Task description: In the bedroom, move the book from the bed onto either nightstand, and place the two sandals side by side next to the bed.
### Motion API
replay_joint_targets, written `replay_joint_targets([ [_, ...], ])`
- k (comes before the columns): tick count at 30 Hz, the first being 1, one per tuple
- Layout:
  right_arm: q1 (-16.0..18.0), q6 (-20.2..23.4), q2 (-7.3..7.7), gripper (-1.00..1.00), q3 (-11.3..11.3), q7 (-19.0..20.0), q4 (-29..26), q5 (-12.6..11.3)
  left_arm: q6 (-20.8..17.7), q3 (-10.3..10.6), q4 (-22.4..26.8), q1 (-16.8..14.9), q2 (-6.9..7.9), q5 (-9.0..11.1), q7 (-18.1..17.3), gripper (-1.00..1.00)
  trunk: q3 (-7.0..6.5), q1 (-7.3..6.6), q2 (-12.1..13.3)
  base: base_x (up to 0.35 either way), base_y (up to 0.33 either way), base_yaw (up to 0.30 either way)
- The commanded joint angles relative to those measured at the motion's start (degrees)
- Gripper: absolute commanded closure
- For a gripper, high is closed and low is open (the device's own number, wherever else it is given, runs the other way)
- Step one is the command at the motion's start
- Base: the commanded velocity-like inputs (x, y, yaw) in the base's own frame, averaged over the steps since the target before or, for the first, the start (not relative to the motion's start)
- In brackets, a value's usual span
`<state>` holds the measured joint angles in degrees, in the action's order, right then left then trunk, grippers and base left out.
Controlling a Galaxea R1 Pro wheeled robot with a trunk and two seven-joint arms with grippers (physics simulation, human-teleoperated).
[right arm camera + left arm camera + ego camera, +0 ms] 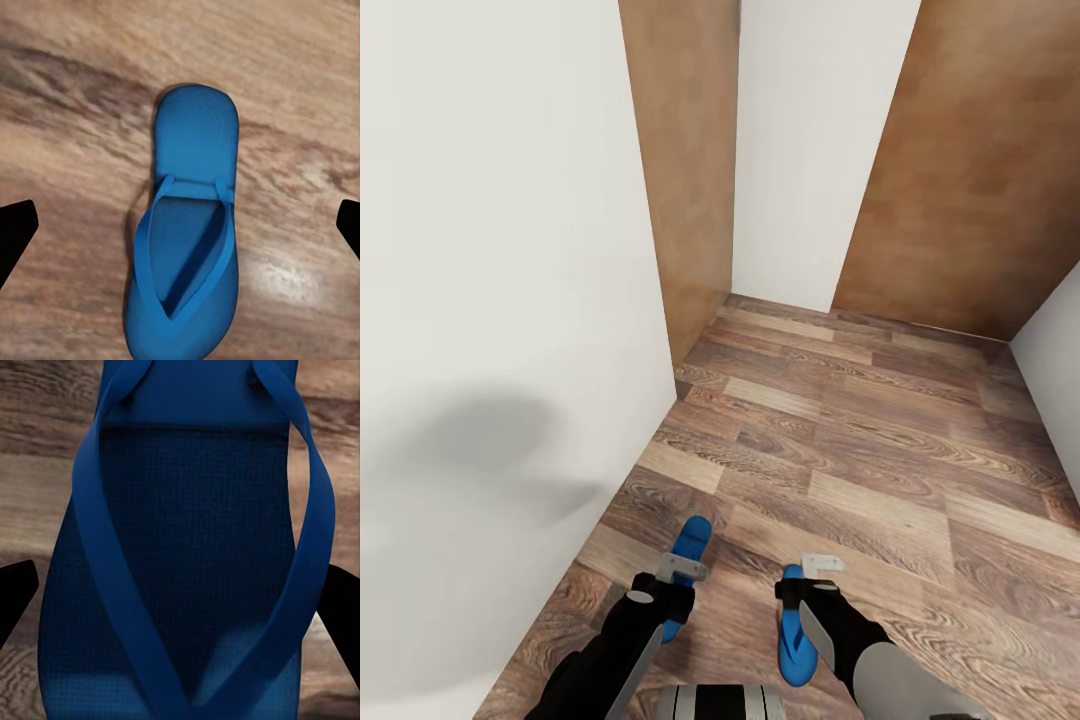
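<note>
The 2 sandals sit at the bottom of the head view, one (688,545) lower left of center under the left gripper (682,572), the other (796,640) lower center beside the right gripper (822,566). Both black forearms reach up from the bottom edge, slanting toward each other, wrists angled down toward the wood-plank floor (860,440).

In the left wrist view the blue sandal (195,547) is very close, its V-shaped strap running to the toe at the bottom of the frame, with dark fingertips (15,600) at the left and right edges, just outside its sides; whether they touch it I cannot tell. In the right wrist view the whole sandal (187,240) lies flat on the planks, centered, with fingertips (15,236) spread wide at both edges and well apart from it.

The head view alone shows a white wall (490,300) at left and brown panels (980,170) at the upper right. No writing is legible.
</note>
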<state>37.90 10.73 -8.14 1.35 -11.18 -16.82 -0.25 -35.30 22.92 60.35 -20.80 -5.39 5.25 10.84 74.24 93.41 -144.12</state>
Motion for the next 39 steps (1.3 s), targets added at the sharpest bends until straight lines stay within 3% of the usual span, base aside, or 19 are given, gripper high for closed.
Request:
replay_joint_targets([
  [1,0.01,0.31,-0.03,-1.0,0.09,-0.16,-0.13,-0.03,-0.24,0.12,0.13,-0.03,0.04,0.57,0.51,1.0,0.04,-0.01,-0.02,0.0,0.0,0.0],
  [7,0.06,0.3,0.02,-1.0,-0.08,-0.16,-0.17,-0.02,-0.42,0.07,0.32,-0.03,0.08,0.84,0.16,1.0,0.04,-0.01,-0.02,0.0,0.0,0.0],
  [12,0.07,0.31,0.05,-1.0,-0.11,-0.16,-0.22,-0.02,-0.55,0.25,0.12,-0.09,0.04,0.53,0.46,1.0,1.15,0.12,-0.08,0.0,0.0,0.0],
  [24,0.15,0.27,0.11,-1.0,-0.12,-0.16,-0.18,-0.01,-0.38,0.17,0.56,-0.12,0.03,0.55,0.69,1.0,1.15,0.12,-0.08,0.0,0.0,0.0],
  [34,0.15,0.26,-0.15,-1.0,-0.12,-0.16,-0.11,-0.02,-0.38,0.19,0.56,-0.12,0.02,0.55,0.65,1.0,3.37,0.38,-0.22,0.0,0.0,0.0],
  [39,0.15,0.27,-0.19,-1.0,-0.12,-0.16,-0.07,-0.02,-0.38,0.19,0.49,-0.12,0.02,0.55,0.73,1.0,3.37,0.38,-0.22,0.0,0.0,0.0],
])
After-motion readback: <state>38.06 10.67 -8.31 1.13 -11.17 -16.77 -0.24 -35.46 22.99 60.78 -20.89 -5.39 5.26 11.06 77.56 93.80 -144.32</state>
